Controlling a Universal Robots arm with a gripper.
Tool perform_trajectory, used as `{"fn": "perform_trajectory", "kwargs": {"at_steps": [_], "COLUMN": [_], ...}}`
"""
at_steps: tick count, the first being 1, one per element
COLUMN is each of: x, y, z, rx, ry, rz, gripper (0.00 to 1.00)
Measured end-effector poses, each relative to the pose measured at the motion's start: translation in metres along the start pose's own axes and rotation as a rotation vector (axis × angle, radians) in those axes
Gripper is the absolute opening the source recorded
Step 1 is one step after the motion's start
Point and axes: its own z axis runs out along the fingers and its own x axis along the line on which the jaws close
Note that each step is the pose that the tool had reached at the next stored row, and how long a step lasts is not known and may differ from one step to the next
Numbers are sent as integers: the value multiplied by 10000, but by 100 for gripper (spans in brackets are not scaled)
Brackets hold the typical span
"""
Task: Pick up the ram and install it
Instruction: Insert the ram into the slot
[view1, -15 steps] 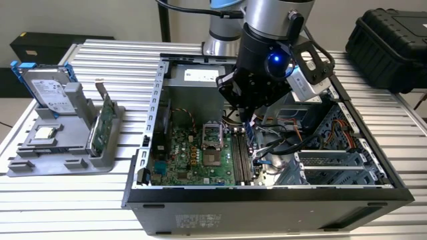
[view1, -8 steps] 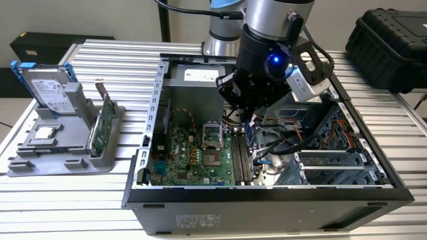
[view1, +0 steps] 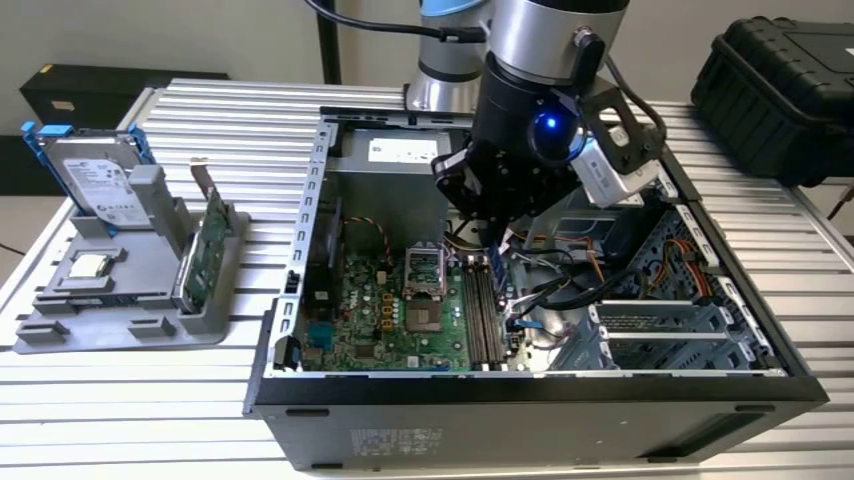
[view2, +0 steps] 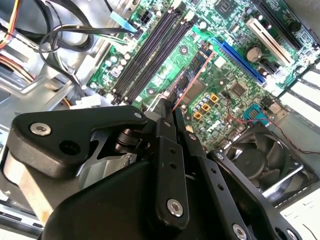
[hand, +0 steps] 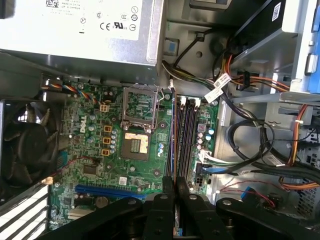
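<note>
The gripper (view2: 169, 107) pinches the ram (view2: 192, 75) edge-on between narrow fingers, holding it inside the open computer case (view1: 300, 300) just above the motherboard (hand: 95, 150) beside the black memory slots (hand: 186, 135); to seat it well, the stick should probably stay parallel to a slot, upright, pressed evenly

I work in a robotics lab: a ribbed aluminium tabletop (view1: 267, 110) carries an opened computer case (view1: 534, 400), a grey parts fixture (view1: 120, 300), and black equipment cases (view1: 781, 90) behind.
</note>
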Motion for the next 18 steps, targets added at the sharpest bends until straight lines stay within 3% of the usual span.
{"fn": "perform_trajectory", "kwargs": {"at_steps": [18], "x": [-1], "y": [1], "z": [53], "rx": [72], "ry": [7], "rz": [0], "gripper": [0]}}
